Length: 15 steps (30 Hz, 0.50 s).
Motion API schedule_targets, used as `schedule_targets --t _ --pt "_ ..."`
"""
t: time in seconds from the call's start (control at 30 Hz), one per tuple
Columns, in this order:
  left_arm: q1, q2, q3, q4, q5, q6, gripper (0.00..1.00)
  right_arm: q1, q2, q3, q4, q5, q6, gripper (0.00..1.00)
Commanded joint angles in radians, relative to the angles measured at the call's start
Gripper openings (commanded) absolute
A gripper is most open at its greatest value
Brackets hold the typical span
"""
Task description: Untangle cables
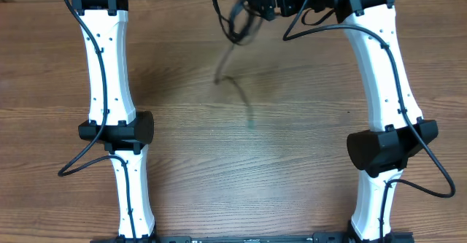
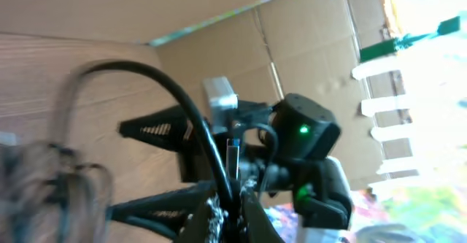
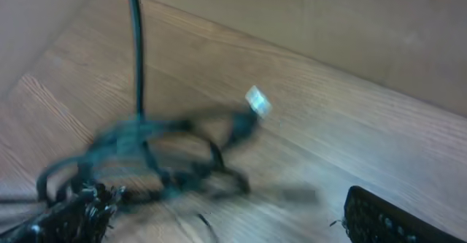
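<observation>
My right gripper is wide open at 1 o'clock, blurry cables dangling beside it near 12. My left gripper is shut, can't tell on what.

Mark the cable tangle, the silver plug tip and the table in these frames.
cable tangle [image 3: 146, 152], right wrist view, middle of the blurred black knot lying on the wood.
silver plug tip [image 3: 256, 101], right wrist view, the bright metal end.
table [image 3: 379, 133], right wrist view, bare wood right of the tangle.
</observation>
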Motion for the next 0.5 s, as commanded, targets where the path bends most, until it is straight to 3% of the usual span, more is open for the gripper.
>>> schedule_targets --t 0.0,0.17,0.47 --pt "-0.005 -0.042 0.023 0.083 0.076 -0.15 0.04 0.037 0.0 -0.047 0.036 -0.005 -0.03 1.0" --pt "-0.005 -0.042 0.023 0.172 0.077 -0.22 0.04 0.088 0.0 -0.103 0.093 -0.005 -0.03 1.0" --pt "-0.005 -0.042 0.023 0.178 0.084 -0.223 0.04 0.135 0.0 -0.122 0.184 -0.005 -0.03 1.0"
